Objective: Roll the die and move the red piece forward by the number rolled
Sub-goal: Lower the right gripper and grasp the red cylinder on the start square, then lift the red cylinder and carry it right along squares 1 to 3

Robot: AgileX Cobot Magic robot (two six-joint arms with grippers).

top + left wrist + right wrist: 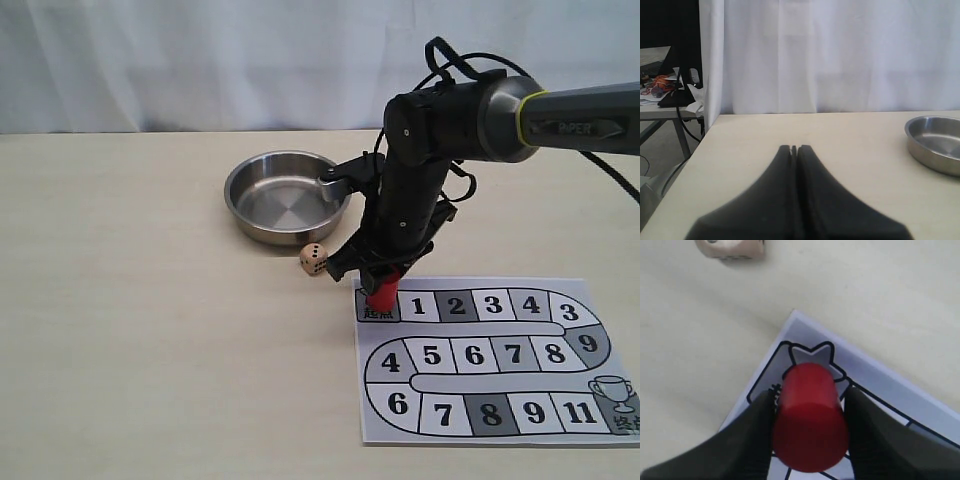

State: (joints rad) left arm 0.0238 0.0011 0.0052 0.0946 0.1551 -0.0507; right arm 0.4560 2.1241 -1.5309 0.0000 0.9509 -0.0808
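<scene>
The red piece [382, 291] [809, 415] stands on the star-marked start square at the far left corner of the paper game board [480, 400] [890, 385]. My right gripper [383, 277] [810, 397] comes down from above, and its two black fingers press against both sides of the piece. The die [312, 260] [730, 249] rests on the table just left of the board, between it and the steel bowl [285, 195]. My left gripper [794, 148] is shut with nothing in it, well above the bare table; it does not appear in the exterior view.
The board's numbered squares run right from the start square and snake down to a trophy square [618, 395]. The steel bowl [937, 142] is empty. A white curtain [200, 60] hangs behind the table. The table edge [700, 150] lies beside my left gripper.
</scene>
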